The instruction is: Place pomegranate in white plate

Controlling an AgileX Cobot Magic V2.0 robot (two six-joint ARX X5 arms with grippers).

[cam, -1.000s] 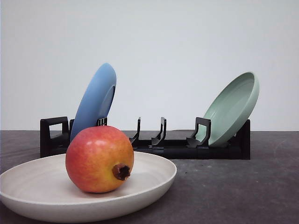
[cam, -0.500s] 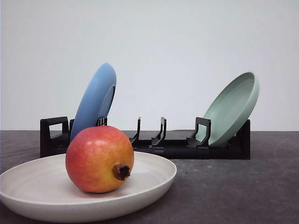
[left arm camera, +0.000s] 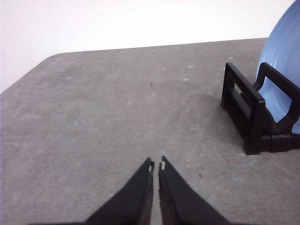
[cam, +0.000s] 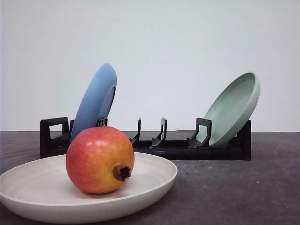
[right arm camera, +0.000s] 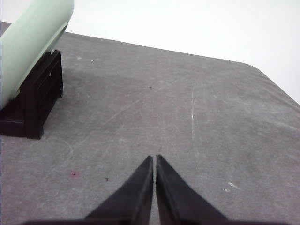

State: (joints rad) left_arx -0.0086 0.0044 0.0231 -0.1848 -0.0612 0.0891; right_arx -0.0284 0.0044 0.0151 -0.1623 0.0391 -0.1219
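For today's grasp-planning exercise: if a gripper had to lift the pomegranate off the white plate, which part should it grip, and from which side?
Probably from above, fingers closing across the widest middle of the pomegranate. It sits in the white plate, whose raised rim would hinder a low sideways approach. Its dark crown points toward the camera, so grip the smooth flanks, left and right.

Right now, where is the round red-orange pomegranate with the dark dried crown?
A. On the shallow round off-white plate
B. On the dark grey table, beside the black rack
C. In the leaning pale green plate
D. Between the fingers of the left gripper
A: in the front view the round red-orange pomegranate rests inside the shallow round off-white plate, while the left gripper is shut and holds nothing.
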